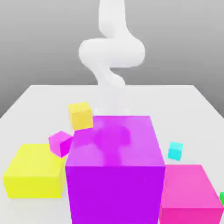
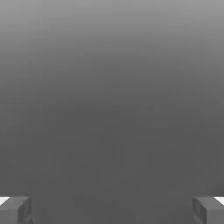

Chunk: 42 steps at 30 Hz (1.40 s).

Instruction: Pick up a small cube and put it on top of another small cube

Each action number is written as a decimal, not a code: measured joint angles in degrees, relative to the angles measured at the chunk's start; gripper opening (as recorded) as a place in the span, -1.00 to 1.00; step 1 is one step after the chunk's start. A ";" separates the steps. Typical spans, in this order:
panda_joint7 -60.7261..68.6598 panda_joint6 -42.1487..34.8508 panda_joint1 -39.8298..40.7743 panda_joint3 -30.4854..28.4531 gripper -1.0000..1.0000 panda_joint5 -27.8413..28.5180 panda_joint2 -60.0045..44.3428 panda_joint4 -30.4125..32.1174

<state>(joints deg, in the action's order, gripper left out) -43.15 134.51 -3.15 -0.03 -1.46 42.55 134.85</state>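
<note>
Three big blocks crowd the front of the table [image 1: 39, 94]: a purple cube [image 1: 114, 175] hiding the lower arm [image 1: 111, 52], a yellow one [image 1: 33, 171], a pink one [image 1: 190, 194] cut off below. Smaller yellow [image 1: 80, 115] and magenta [image 1: 60, 143] cubes sit behind. The tiny cyan cube [image 1: 175, 150] rests just beside the purple cube, toward the exterior view's right. The gripper [image 2: 112, 210] stands spread wide, holding nothing.

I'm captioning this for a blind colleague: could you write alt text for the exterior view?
A big purple cube fills the foreground of a white table, with the white arm rising behind it. A big yellow cube sits at its left and a big pink cube at its right; farther back lie small yellow, magenta and cyan cubes.
</note>
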 joint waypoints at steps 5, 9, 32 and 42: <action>5.38 5.56 -6.41 0.77 0.00 -2.84 -6.79 6.27; 9.34 9.86 -11.36 2.08 0.00 -4.78 -12.07 11.12; 19.65 34.89 -30.42 15.50 0.00 -0.99 -41.66 35.13; 12.06 45.48 -41.73 1.29 0.00 9.79 -54.68 32.79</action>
<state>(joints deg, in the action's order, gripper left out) -31.10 180.00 -44.88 1.26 8.33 -12.13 167.64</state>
